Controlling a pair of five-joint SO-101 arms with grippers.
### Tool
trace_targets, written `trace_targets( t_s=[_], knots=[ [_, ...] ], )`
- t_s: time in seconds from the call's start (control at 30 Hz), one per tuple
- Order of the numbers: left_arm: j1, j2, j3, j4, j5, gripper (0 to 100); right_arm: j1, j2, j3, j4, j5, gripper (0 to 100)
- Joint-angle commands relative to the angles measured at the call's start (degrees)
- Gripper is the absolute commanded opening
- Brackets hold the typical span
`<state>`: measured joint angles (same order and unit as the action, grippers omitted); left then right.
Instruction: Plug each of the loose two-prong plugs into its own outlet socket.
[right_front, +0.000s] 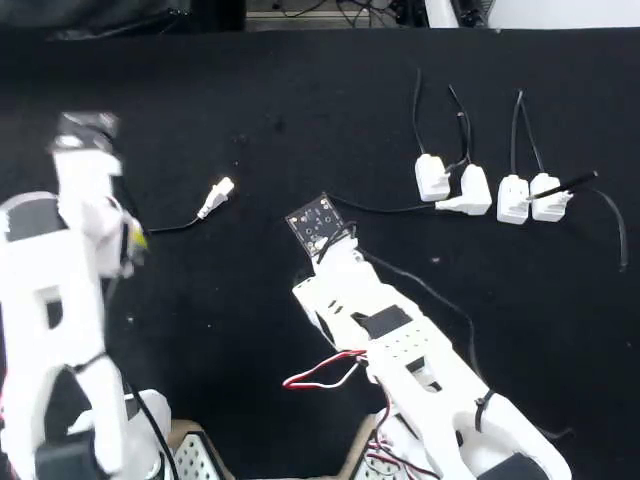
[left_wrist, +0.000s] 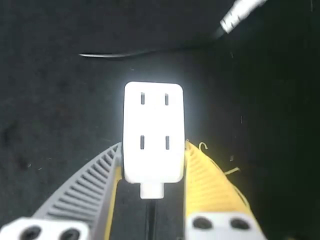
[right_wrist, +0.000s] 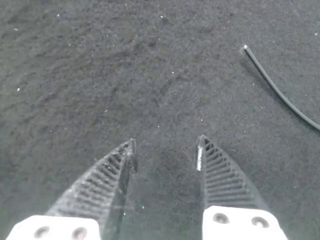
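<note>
My left gripper (left_wrist: 152, 146) is shut on a white outlet socket (left_wrist: 153, 132) with two pairs of slots, held well above the black cloth. A loose white two-prong plug (right_front: 216, 196) lies on the cloth ahead of it; its body (left_wrist: 240, 12) and thin black cable (left_wrist: 130, 53) lie beyond the socket. In the high view the left gripper (right_front: 132, 243) is at the left, at the end of that cable. My right gripper (right_wrist: 165, 150) hangs open over bare cloth near the table's middle, holding nothing.
Several white plug and socket bodies (right_front: 470, 190) with black cables lie in a row at the back right. A thin black cable end (right_wrist: 280, 92) lies on the cloth ahead of the right gripper. Red and white wires (right_front: 320, 375) loop beside the right arm.
</note>
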<state>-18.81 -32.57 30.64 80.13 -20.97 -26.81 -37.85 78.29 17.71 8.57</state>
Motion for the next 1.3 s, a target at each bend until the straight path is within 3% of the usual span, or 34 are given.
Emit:
trace_targets(
  t_s=[0.0, 0.1, 0.4, 0.63, 0.73, 0.97, 1.13, 1.27],
  knots=[
    [3.82, -6.33, 9.01, -4.40, -7.03, 3, 0.97, -1.63, -0.04, -1.41, 0.26, 18.3],
    [6.46, -9.32, 15.96, -7.74, -9.93, 3, 0.97, -1.63, -0.04, -1.41, 0.26, 18.3],
    [13.14, -17.23, 33.27, -22.77, -9.76, 3, 0.97, -1.63, -0.04, -1.41, 0.26, 18.3],
    [12.97, -23.47, 39.78, -24.44, -9.67, 25, 0.97, -1.63, -0.04, -1.41, 0.26, 18.3],
    [12.70, -26.46, 40.22, -22.77, -9.85, 24, 0.97, -1.63, -0.04, -1.41, 0.26, 18.3],
    [6.37, -35.34, 31.60, -17.58, -10.02, 21, 0.97, -1.63, -0.04, -1.41, 0.26, 18.3],
    [-0.57, -34.37, 37.32, -20.31, -13.71, 21, 0.97, -1.63, -0.04, -1.41, 0.26, 18.3],
    [-5.76, -31.21, 43.30, -27.52, -18.29, 20, 0.97, -1.63, -0.04, -1.41, 0.26, 18.3]
  ],
)
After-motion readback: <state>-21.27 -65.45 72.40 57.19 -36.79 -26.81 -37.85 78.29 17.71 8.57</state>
